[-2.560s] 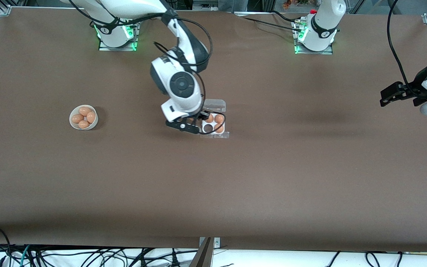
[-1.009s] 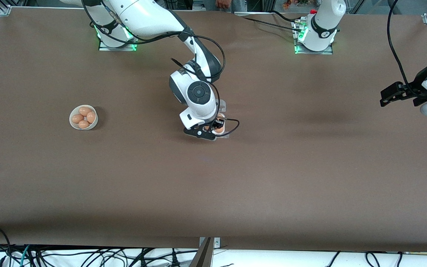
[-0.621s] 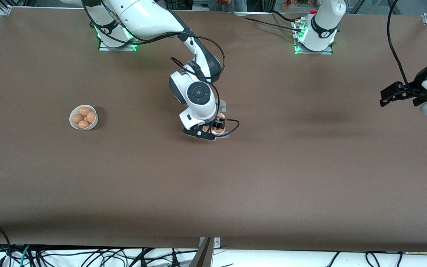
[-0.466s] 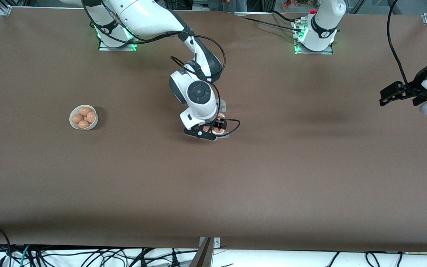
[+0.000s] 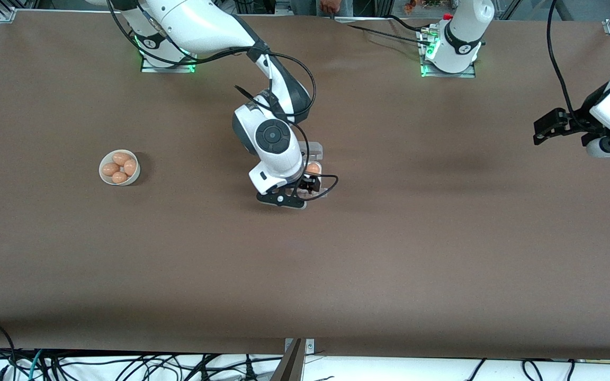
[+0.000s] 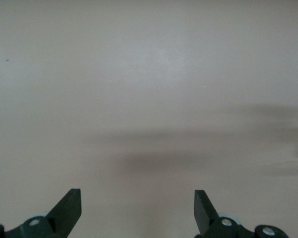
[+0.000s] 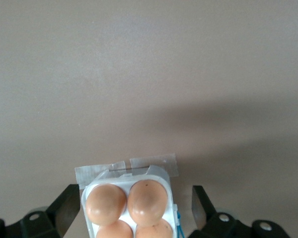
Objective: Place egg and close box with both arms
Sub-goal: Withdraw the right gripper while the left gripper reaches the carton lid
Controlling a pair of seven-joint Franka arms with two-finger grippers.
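The box (image 7: pixel 126 184) sits mid-table with its clear lid (image 5: pixel 315 150) folded open on the side farther from the front camera. In the right wrist view every cell of the white tray holds a brown egg (image 7: pixel 148 201); I cannot tell which one was just set down. My right gripper (image 7: pixel 133 199) hangs open just above the box (image 5: pixel 320 173), its fingers (image 7: pixel 65 207) apart on either side of the tray and touching nothing. In the front view the right gripper (image 5: pixel 305 189) hides most of the tray. My left gripper (image 5: pixel 546 127) hovers open and empty over bare table at the left arm's end.
A round white bowl (image 5: pixel 119 168) with several brown eggs stands toward the right arm's end of the table. Pieces of clear tape (image 7: pixel 154 162) hold the box's edge to the brown table (image 5: pixel 305 275). The left wrist view shows mostly bare table under the left gripper (image 6: pixel 137 199).
My right gripper has opened over the box, let go of the egg and moved down a little. The left arm has shifted slightly toward the middle of the table.
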